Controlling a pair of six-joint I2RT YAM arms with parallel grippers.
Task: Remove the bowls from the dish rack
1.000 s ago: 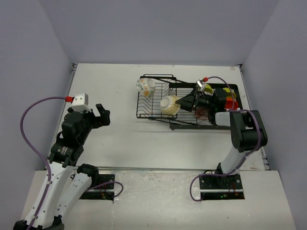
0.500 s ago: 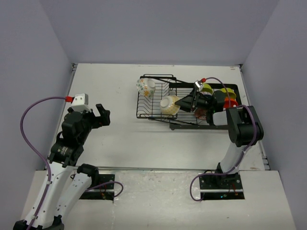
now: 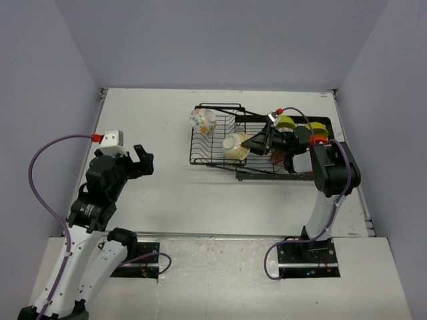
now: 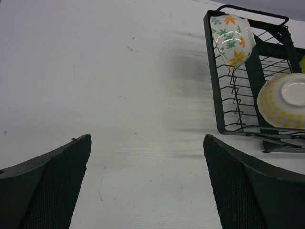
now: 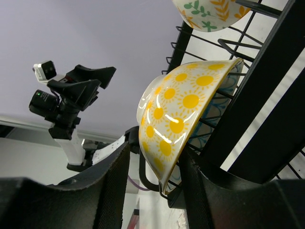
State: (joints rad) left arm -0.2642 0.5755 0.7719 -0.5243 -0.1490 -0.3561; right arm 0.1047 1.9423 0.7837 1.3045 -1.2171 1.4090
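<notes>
**Right arm at the yellow-spotted bowl, grip unconfirmed**

Top view: the dish rack (image 3: 215, 152) sits right of centre on the table (image 3: 153, 120), and I see no bowl out on the table. My right gripper (image 3: 251, 142) reaches across the rack's flat section to the yellow-spotted bowl (image 3: 233, 145), which stands on edge in the basket section. The floral bowl (image 3: 201, 121) leans at the basket's far left corner, and a lime green bowl (image 3: 287, 122) lies behind the arm. The left gripper (image 3: 141, 159) hangs well apart from the rack.

Left wrist: the left gripper (image 4: 147, 138) is spread wide with nothing between its fingers. The dish rack (image 4: 213, 71) sits off to the upper right.

Right wrist: the right gripper (image 5: 155, 155) has a finger on each side of the yellow-spotted bowl (image 5: 181, 119) at its lower edge. I cannot tell whether the pads are pressing on it or just short of it.

I judge this to be the grasp on the first bowl. Next I need a confirmed pinch. Then the bowl has to lift straight up, clear of the wires, before I carry it to open table.
</notes>
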